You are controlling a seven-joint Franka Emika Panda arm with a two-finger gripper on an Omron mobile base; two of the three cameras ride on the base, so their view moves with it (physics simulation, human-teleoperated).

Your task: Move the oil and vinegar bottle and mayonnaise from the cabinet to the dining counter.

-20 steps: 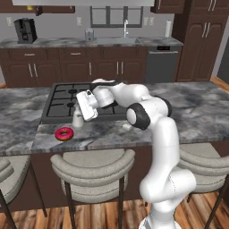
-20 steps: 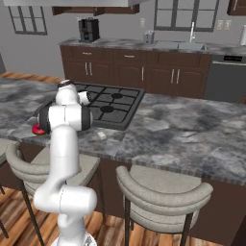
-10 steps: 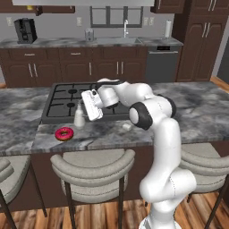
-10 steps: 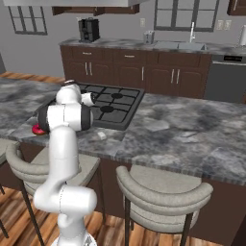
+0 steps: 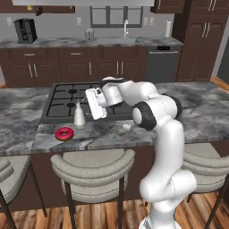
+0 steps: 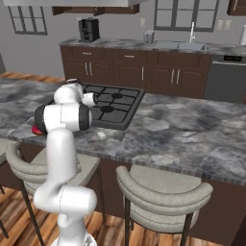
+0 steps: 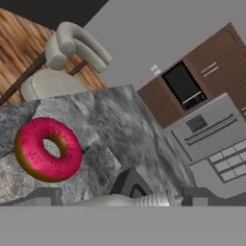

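With the oil and vinegar bottle (image 5: 79, 115) upright on the dining counter (image 5: 27, 129) beside the donut (image 5: 64, 133), I see the gripper (image 5: 91, 105) spread wide, holding nothing.

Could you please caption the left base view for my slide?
Open tool beside the oil and vinegar bottle standing on the dining counter.

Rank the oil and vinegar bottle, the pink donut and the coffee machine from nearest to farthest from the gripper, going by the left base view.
From the gripper, open over the dining counter:
1. Oil and vinegar bottle, upright on the counter just beside the gripper, at the cooktop's front edge.
2. Pink donut, lower left, near the counter's front edge.
3. Coffee machine, far back left on the wall counter.
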